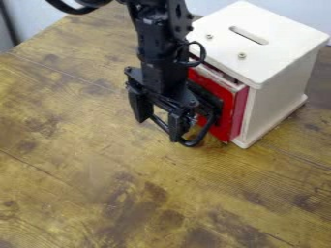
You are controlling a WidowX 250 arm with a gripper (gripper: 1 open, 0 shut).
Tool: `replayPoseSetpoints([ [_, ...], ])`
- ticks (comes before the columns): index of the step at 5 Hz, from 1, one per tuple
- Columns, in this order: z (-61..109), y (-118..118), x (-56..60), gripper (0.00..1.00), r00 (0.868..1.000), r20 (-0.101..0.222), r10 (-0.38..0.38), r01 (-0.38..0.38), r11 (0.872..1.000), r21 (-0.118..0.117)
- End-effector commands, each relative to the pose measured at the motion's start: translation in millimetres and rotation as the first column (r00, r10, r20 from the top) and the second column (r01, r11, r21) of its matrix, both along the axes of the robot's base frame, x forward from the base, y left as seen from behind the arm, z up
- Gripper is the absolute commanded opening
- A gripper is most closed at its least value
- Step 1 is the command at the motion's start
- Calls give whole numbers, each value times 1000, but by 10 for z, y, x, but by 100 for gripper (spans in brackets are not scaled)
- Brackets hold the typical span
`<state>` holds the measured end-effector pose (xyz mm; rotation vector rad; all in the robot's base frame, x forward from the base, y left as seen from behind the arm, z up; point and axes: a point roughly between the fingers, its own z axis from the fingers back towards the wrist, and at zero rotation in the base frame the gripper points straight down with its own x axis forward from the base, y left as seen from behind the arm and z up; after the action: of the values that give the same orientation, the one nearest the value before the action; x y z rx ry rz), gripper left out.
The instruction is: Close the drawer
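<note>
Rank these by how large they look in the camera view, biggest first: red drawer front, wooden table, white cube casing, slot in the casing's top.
1. Wooden table
2. White casing
3. Red drawer front
4. Slot

Black arm reaching down, fingers (pixel 189 124) seemingly apart

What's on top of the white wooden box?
On the white wooden box's top: two small round metal screws and a dark slot. Its inside is hidden by the casing.
</note>
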<state>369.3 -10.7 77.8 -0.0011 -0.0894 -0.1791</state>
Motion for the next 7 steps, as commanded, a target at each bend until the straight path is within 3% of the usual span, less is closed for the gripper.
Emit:
replayPoseSetpoints([
  [1,457,47,100,100,991,125,37,-37,999,-8],
  [3,651,325,51,100,992,126,18,-17,1000,-11],
  [4,506,345,26,100,983,130,-127,129,992,-4],
  [6,151,380,22,100,946,56,-318,319,948,-9],
  [7,136,273,34,100,982,49,-185,185,983,8],
])
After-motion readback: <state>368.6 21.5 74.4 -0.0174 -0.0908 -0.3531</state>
